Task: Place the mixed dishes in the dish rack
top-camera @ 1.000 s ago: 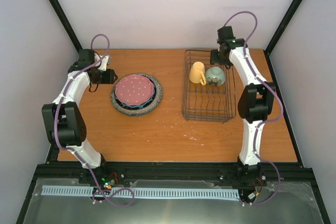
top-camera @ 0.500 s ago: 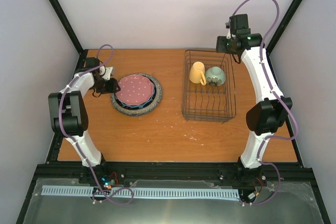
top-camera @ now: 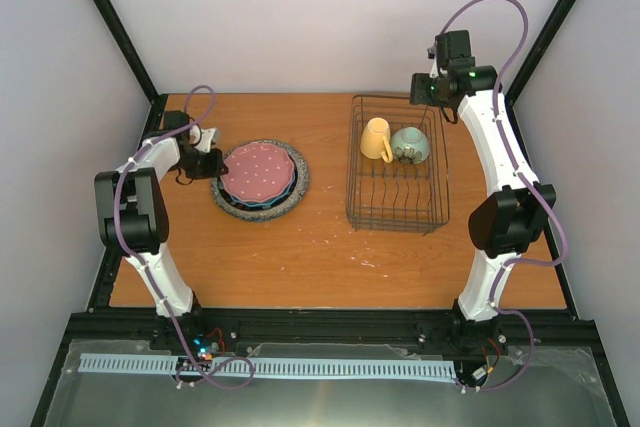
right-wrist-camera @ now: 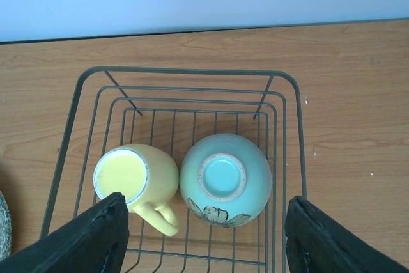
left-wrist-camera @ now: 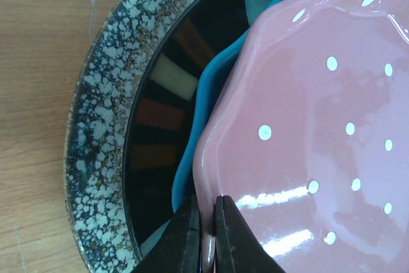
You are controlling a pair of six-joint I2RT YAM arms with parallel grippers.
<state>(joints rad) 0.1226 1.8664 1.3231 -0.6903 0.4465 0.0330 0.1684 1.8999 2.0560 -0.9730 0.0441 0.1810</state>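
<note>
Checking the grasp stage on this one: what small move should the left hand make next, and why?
Probably a short lift of the pink dotted plate. The left hand is shut on its rim, it lies atop the teal dotted plate, and the dish rack holds only the yellow mug and mint-green bowl.

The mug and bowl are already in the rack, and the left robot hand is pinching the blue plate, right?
Not quite. The left wrist view shows the left gripper shut on the rim of the pink dotted plate, not the teal plate beneath it. The yellow mug and mint-green bowl are indeed in the dish rack.
</note>
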